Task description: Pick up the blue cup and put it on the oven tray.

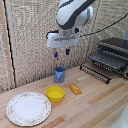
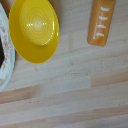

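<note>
The blue cup [image 1: 60, 74] stands upright on the wooden table, near the back wall. My gripper [image 1: 61, 52] hangs above it, fingers pointing down and spread apart, holding nothing; a clear gap separates the fingertips from the cup's rim. The oven tray [image 1: 95, 72], a dark wire rack, sticks out from the black and silver toaster oven [image 1: 114, 54] at the exterior view's right. The wrist view shows neither the cup nor my fingers.
A yellow bowl [image 1: 55, 93] [image 2: 34, 30] sits just in front of the cup. An orange oblong object [image 1: 75, 89] [image 2: 101, 22] lies beside the bowl. A round patterned white plate [image 1: 28, 108] [image 2: 3, 60] rests at the front of the exterior view's left.
</note>
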